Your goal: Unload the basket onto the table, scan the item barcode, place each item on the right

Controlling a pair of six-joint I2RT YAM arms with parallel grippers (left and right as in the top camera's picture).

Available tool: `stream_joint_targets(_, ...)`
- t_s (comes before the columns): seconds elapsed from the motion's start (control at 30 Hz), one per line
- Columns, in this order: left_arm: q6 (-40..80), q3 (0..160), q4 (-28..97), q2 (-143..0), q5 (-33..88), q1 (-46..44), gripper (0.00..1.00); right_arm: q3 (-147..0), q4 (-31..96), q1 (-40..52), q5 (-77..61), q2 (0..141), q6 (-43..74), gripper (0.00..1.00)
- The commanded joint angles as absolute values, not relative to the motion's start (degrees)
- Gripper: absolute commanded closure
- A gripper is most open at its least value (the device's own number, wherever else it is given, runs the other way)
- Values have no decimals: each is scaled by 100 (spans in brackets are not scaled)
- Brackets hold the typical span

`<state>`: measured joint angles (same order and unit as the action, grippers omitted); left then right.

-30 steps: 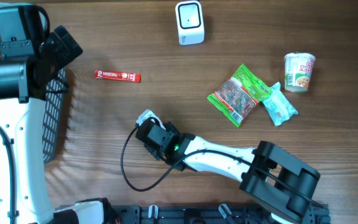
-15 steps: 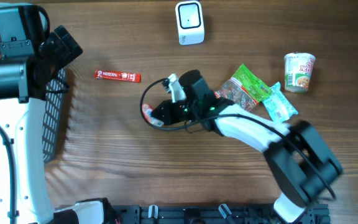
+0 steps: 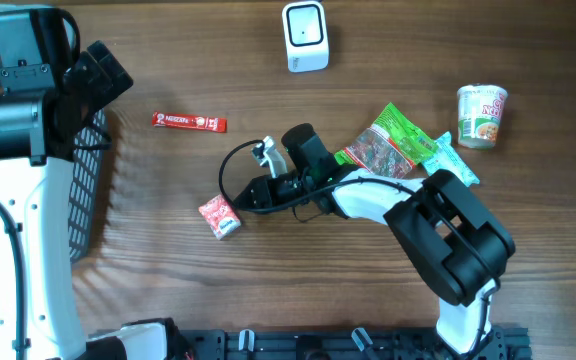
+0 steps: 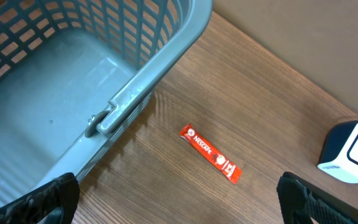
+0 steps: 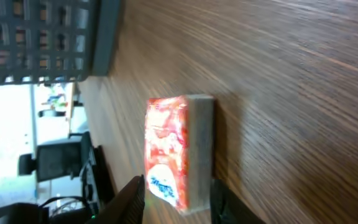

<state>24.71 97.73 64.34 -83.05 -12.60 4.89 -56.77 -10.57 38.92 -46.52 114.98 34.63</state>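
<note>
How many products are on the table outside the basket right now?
5: a red coffee stick upper left; a small red packet just off the right pincer; a green bag, blue packet and noodle cup at right. The right arm could hide another.

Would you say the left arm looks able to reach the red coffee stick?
Probably yes: the red coffee stick lies on the table before the open left pincer, nothing between them.
</note>
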Motion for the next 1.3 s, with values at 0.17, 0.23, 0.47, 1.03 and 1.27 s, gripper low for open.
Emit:
stream_joint_targets(0.17, 2423, 9832, 6431, -8287, -1313, 515, 0, -6208, 674, 5196, -985, 10302, 2145, 64)
stream_joint_targets(0.23, 2423, 9832, 6431, -8287, -1315, 515, 0, -6412, 873, 5885, 510, 10307, 1623, 63)
stream_joint_targets(0.47, 2423, 9832, 6431, -8287, -1313, 515, 0, -7113, 875, 6628, 1688, 11052, 1046, 60)
stream_joint_targets(1.03, 2423, 9832, 6431, -8287, -1313, 515, 0, -7767, 1715, 4814, -2995, 11120, 1387, 46)
stream_joint_targets(1.27, 2423, 9832, 6431, -8287, -1315, 515, 0, -7349, 1990, 4536, -3417, 11222, 1201, 57)
